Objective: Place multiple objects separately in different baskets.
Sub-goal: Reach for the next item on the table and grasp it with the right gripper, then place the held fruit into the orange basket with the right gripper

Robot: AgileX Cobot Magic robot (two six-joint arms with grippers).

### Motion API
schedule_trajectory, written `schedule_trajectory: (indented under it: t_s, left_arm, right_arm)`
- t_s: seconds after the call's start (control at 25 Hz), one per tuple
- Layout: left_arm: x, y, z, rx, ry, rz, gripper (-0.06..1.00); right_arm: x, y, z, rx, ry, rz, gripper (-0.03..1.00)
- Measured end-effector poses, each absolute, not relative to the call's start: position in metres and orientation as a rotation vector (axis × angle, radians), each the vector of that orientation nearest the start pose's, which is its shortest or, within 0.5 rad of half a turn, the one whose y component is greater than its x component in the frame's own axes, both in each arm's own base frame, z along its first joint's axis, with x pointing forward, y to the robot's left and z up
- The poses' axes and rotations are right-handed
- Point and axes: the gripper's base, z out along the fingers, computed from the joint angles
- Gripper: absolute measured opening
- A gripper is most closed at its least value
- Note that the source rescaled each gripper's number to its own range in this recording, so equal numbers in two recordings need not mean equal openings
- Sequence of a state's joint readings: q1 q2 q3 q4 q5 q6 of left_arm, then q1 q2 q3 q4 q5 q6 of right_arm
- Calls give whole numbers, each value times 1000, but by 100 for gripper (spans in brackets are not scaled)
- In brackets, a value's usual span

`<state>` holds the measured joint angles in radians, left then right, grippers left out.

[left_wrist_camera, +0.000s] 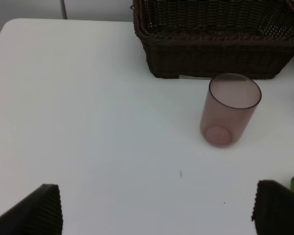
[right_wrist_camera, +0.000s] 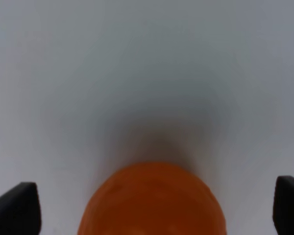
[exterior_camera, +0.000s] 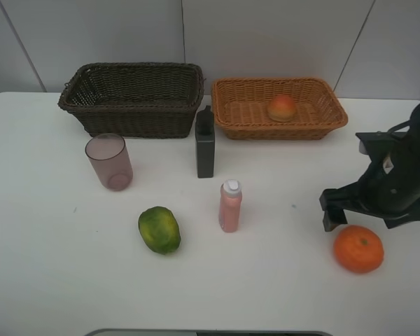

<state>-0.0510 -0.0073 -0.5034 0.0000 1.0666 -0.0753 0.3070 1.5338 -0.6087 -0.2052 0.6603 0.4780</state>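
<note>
Here, my right pincer (exterior_camera: 367,213): fingers spread wide, gripping nothing, low over the white table (exterior_camera: 56,273).
Round orange fruit (exterior_camera: 358,248): on the table just beside my right pincer; the right wrist view shows it between my two fingertips, touching neither.
My left pincer (left_wrist_camera: 159,213): also spread wide and holding nothing.
Red-yellow peach-like fruit (exterior_camera: 282,107): inside the shallow orange-tan wicker basket (exterior_camera: 224,105).
Deep dark brown wicker basket (exterior_camera: 133,115): left of the tan one; I see nothing in it.
Translucent mauve cup (exterior_camera: 110,161): upright, in front of the dark basket.
Dark grey flat bottle (exterior_camera: 205,147): upright, at the gap between the baskets.
Pink white-capped bottle (exterior_camera: 230,205): upright, in front of the grey bottle.
Green round fruit (exterior_camera: 159,229): left of the pink bottle.
</note>
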Motion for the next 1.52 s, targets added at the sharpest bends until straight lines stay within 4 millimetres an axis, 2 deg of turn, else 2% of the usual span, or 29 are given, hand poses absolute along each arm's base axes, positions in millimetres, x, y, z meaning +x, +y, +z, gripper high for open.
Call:
schedule_trajectory:
  t_s: [0.36, 0.72, 1.04, 1.16, 1.24, 1.28, 1.32, 1.52]
  left_arm:
    - [-7, 0, 278, -25, 2040, -79, 100]
    - [-7, 0, 278, -25, 2040, -79, 100]
    - [-7, 0, 278, -25, 2040, -79, 100]
    - [-7, 0, 278, -25, 2040, -79, 100]
    - [-7, 0, 278, -25, 2040, -79, 100]
    - [-7, 0, 278, -25, 2040, -79, 100]
    - [-7, 0, 278, -25, 2040, -79, 100]
    - [-7, 0, 278, -25, 2040, -79, 100]
  right_arm:
    - [198, 54, 125, 36, 3034, -96, 100]
    - [199, 55, 123, 37, 3020, -80, 100]
    - [198, 55, 104, 37, 3101, -120, 100]
    - [198, 55, 103, 36, 3104, -121, 95]
    - [198, 55, 103, 36, 3103, -120, 79]
    - [198, 55, 103, 36, 3103, -120, 66]
    - [198, 55, 103, 37, 3103, -120, 59]
    - [198, 55, 103, 37, 3103, -120, 59]
